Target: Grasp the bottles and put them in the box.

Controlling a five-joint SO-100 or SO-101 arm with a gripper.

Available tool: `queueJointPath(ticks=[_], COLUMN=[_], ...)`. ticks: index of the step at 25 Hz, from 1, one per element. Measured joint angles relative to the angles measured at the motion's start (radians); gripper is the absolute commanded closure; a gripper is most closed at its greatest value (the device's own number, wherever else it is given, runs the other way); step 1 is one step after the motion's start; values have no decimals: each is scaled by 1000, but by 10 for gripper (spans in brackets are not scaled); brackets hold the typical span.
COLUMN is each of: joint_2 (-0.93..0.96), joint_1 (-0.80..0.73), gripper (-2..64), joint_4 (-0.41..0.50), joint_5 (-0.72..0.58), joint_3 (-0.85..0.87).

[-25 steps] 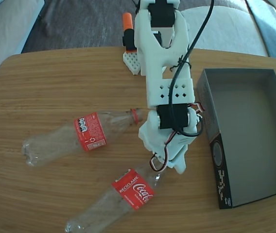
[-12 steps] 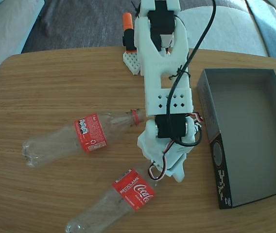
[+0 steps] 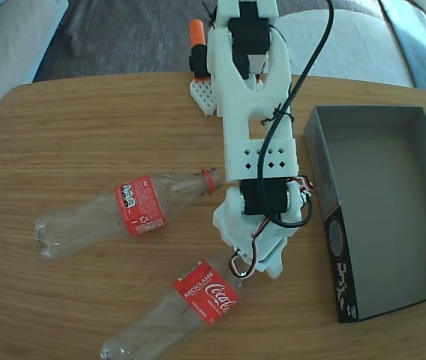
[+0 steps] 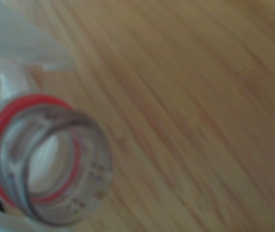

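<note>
Little has moved since half a second ago: the jaws (image 3: 244, 271) sit at the near bottle's (image 3: 198, 300) open, red-ringed neck; their grip cannot be told. Left of the box (image 3: 331, 217), both clear, red-labelled bottles lie on the worktop (image 3: 85, 127); the other bottle (image 3: 123, 210) lies farther left.

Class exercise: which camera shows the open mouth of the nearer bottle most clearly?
The wrist view: the bottle mouth fills the lower left, red ring and clear rim visible, though blurred. In the fixed view the gripper covers that bottle's neck, hiding the mouth.
</note>
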Motion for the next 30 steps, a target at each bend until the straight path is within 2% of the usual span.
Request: queueJointPath(ticks=[3, 8, 15, 26, 30], joint_2=[0, 0, 0, -3, 9], joint_1=[2, 8, 8, 5, -14], gripper=[353, 397, 612, 614, 615], joint_4=[-8, -9, -11, -9, 23], joint_5=[0, 0, -8, -2, -2], joint_3=[0, 0, 0, 3, -8])
